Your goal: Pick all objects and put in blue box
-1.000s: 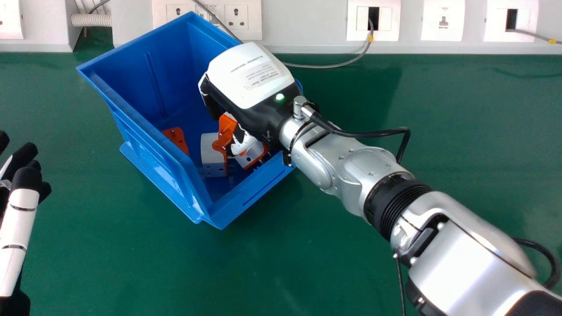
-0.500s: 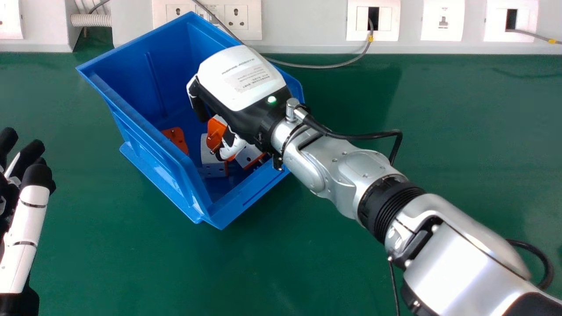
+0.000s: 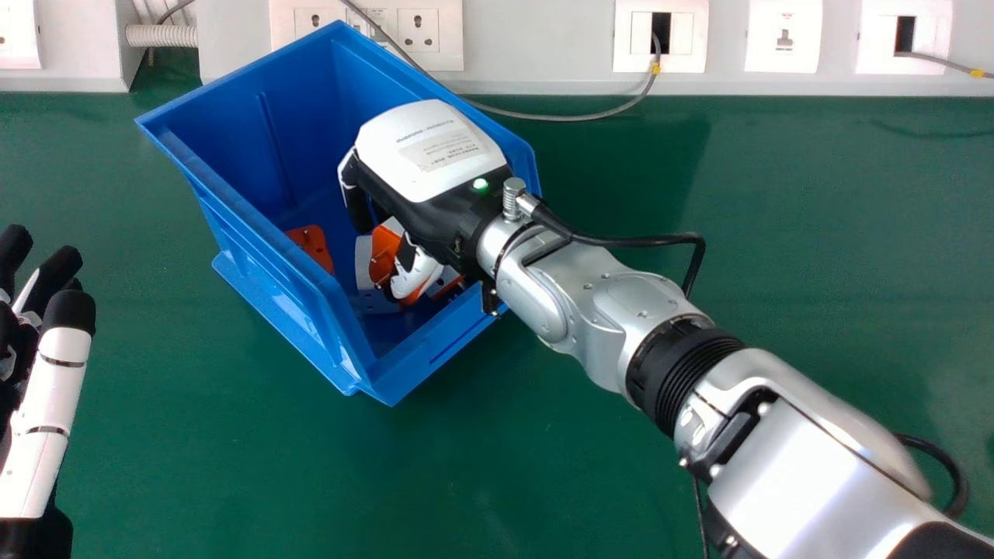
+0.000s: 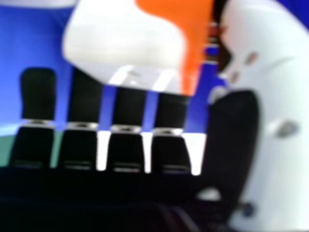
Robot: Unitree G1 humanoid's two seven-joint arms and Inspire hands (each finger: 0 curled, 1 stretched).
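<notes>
Nearest, at the left edge of the head view, the left hand [image 3: 68,310] rests empty with fingers loosely extended; it has drifted slightly inward over the last second, with no part in the work. From the right, the silver forearm [image 3: 808,458] slants in over the green table [image 3: 233,466] and carries the right hand [image 3: 427,159] across the near right rim of the blue box [image 3: 260,241].

That hand is where the change lies. Over the last second it has shifted toward the robot's left, then come nearer and seemingly lower into the box, and an orange-and-white part [image 3: 384,252] has moved along with it. The part sits pinched between thumb and fingers; the right hand view shows its pale body against the fingers, its orange side toward the thumb. Since it is already within the walls, the reaching and carrying look done, and what remains for it is probably a release onto the parts below.

Under and around it lie a white part [image 3: 377,301] and, closer to the left wall, an orange piece [image 3: 312,247], both already in the box. Letting go too high might make the held part tip against these.

Farthest off, white trunking [image 3: 543,46] with sockets runs behind the table.
</notes>
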